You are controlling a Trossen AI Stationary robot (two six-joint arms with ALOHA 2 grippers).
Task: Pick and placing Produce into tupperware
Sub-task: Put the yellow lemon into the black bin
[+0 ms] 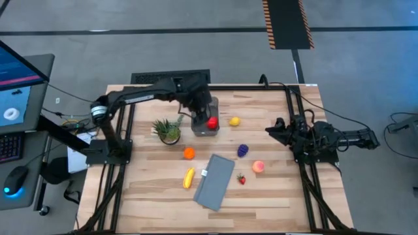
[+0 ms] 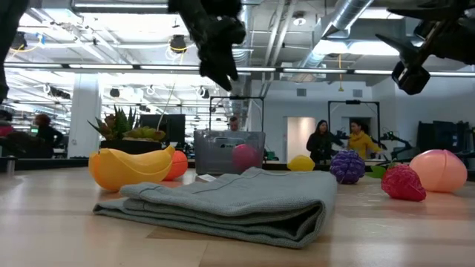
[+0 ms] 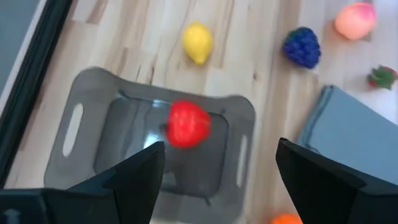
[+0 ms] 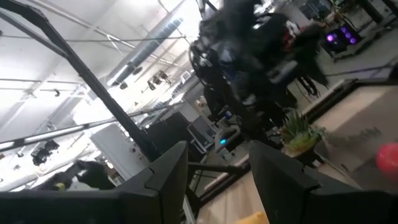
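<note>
The tupperware (image 1: pixel 202 128) (image 3: pixel 87 124), a clear-grey tub, stands at the far middle of the table. A red fruit (image 1: pixel 212 121) (image 3: pixel 188 123) lies on its floor. My left gripper (image 1: pixel 204 108) (image 3: pixel 221 168) hangs open above the tub, touching nothing. On the wood lie a lemon (image 1: pixel 234 121), purple grapes (image 1: pixel 243 151), an orange (image 1: pixel 189 153), a banana (image 1: pixel 189 177), a peach (image 1: pixel 258 166) and a strawberry (image 1: pixel 241 179). My right gripper (image 1: pixel 271 130) (image 4: pixel 217 165) waits at the right edge, raised, its fingers a little apart and empty.
A spiky-leaved potted plant (image 1: pixel 168 129) stands left of the tub. A folded grey cloth (image 1: pixel 215 181) (image 2: pixel 223 204) lies near the front middle. Black frame rails (image 1: pixel 297 150) run along the table's left and right sides. People stand in the room beyond the table.
</note>
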